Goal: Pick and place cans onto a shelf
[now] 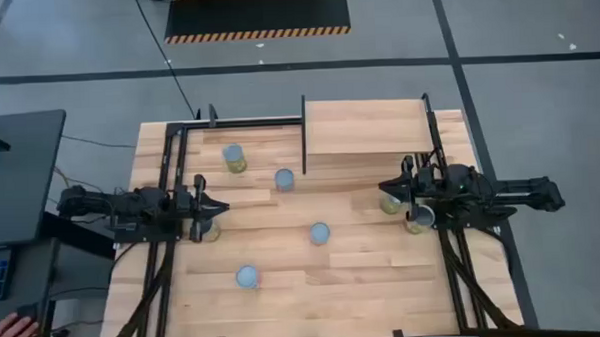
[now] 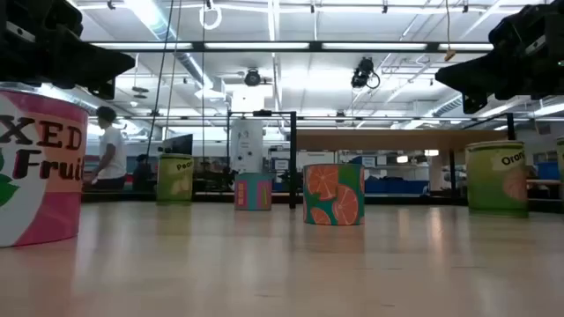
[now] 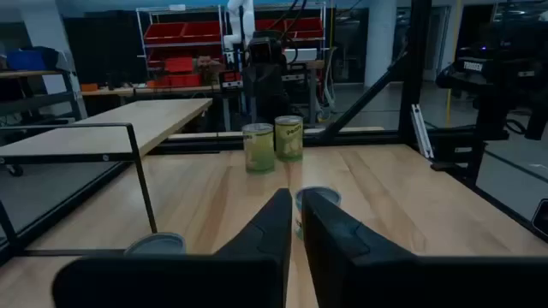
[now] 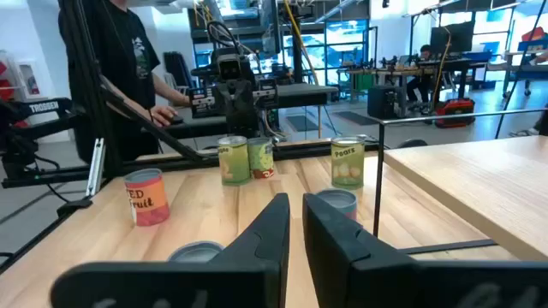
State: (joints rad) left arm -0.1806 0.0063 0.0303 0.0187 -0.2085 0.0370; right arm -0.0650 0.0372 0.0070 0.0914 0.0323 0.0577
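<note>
Several cans stand upright on the plank table: a yellow-green one [image 1: 235,158], blue-topped ones [image 1: 284,179] [image 1: 319,233] [image 1: 248,277], and a yellow-green one [image 1: 391,202]. One can [image 1: 210,230] stands beside my left gripper [image 1: 224,205], and another [image 1: 419,219] beside my right gripper [image 1: 384,189]. The light-wood shelf [image 1: 364,126] at the far edge holds no can; its dark panel [image 1: 304,133] stands at its left edge. Both grippers hover above the table, shut and empty, as their wrist views show [image 3: 297,205] [image 4: 295,210].
Black frame rails [image 1: 170,183] [image 1: 440,164] run along both sides of the table. A person stands beyond the table's left edge [image 4: 111,51], and a hand [image 1: 10,329] shows by a desk at the near left. Bare planks lie at the table's near middle [image 1: 335,297].
</note>
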